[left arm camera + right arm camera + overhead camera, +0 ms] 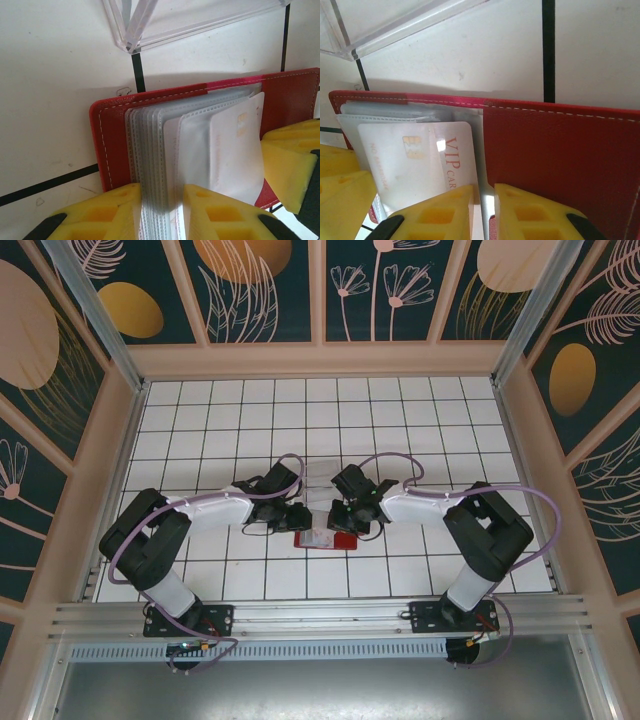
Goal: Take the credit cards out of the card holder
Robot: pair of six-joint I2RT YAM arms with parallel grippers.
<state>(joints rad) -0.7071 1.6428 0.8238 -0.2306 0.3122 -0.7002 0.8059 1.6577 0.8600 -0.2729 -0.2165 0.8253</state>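
The red card holder [330, 540] lies open on the tiles between both arms, its cover [112, 145] flat and its clear sleeves standing up. My left gripper [162, 210] is shut on the stack of sleeves from the near side. A pale credit card [420, 160] with a chip and "VIP" lettering sits in the sleeve nearest the red right flap [560, 150]; it bows to the right [237, 150]. My right gripper [484, 210] has its jaws drawn to a narrow slit around that card's right edge. The two grippers [305, 518] [345, 518] almost meet over the holder.
A clear plastic tray [322, 472] stands just behind the holder, its corner close to the holder's far edge [200, 20] [395, 25]. The white tiled floor is walled on three sides. Each wrist view catches a yellow finger of the other gripper [292, 165] [340, 190].
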